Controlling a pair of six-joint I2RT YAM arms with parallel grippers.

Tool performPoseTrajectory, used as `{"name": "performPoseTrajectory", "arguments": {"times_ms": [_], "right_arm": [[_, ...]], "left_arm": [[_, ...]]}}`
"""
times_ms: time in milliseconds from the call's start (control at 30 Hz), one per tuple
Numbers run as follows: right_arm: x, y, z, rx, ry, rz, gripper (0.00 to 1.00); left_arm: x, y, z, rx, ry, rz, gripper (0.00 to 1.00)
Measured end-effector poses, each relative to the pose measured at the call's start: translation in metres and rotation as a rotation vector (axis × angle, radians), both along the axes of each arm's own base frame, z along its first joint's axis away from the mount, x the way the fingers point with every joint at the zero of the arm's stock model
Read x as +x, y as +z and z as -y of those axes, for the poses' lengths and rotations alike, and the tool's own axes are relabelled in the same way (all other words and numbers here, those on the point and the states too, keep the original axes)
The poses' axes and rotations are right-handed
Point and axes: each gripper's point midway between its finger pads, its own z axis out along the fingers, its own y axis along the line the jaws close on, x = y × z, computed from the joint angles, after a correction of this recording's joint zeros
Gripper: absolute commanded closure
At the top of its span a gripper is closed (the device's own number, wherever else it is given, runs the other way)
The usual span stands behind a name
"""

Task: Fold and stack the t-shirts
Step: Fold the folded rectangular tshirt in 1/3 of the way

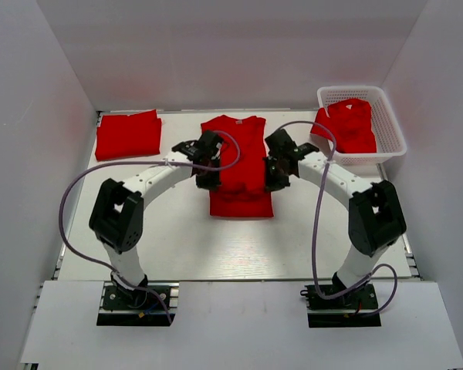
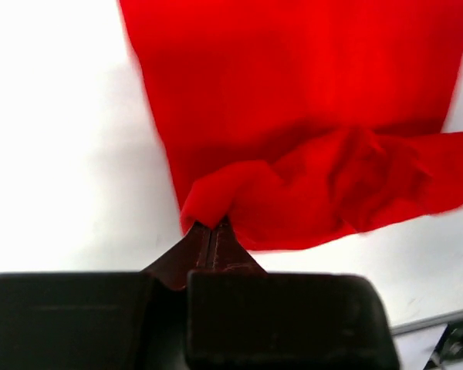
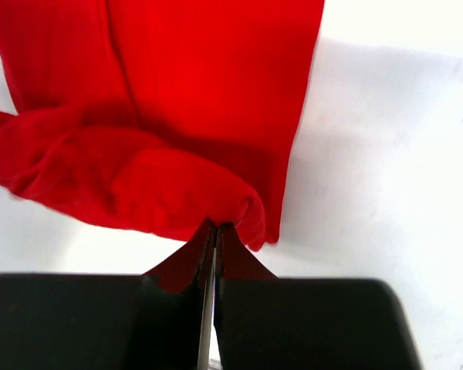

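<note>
T-shirt (image 1: 239, 154) is lying at centre of table (image 1: 177, 247); left gripper (image 2: 212, 229) is pinching its 8 o'clock edge, right gripper (image 3: 216, 229) its 4 o'clock edge, both clamped on cloth; risk: one thin pinch slipping, arms moving unevenly, fold skewing.

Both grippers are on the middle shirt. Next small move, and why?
Probably carry both pinched corners across the flat fabric, then lower them: left gripper and right gripper are each shut on the middle shirt, with a bunched fold between them.
</note>
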Motion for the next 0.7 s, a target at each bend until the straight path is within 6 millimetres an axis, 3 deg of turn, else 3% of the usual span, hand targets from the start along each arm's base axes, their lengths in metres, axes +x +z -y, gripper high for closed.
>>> {"name": "performPoseTrajectory", "arguments": {"times_ms": [100,300,567,700], "right_arm": [[0.025,0.003,-0.001,-0.013,-0.009,0.025,1.00],[0.066,0.003,-0.001,-0.024,-0.011,0.056,1.00],[0.100,0.012,-0.007,0.009,0.012,0.093,1.00],[0.110,0.005,-0.009,0.021,0.021,0.083,1.00]], "left_arm": [[0.031,0.005,0.005,-0.016,0.002,0.048,1.00],[0.070,-0.001,-0.001,-0.017,0.017,0.070,1.00],[0.090,-0.003,-0.023,-0.021,0.047,0.082,1.00],[0.100,-0.003,-0.024,-0.039,0.037,0.106,1.00]]}}
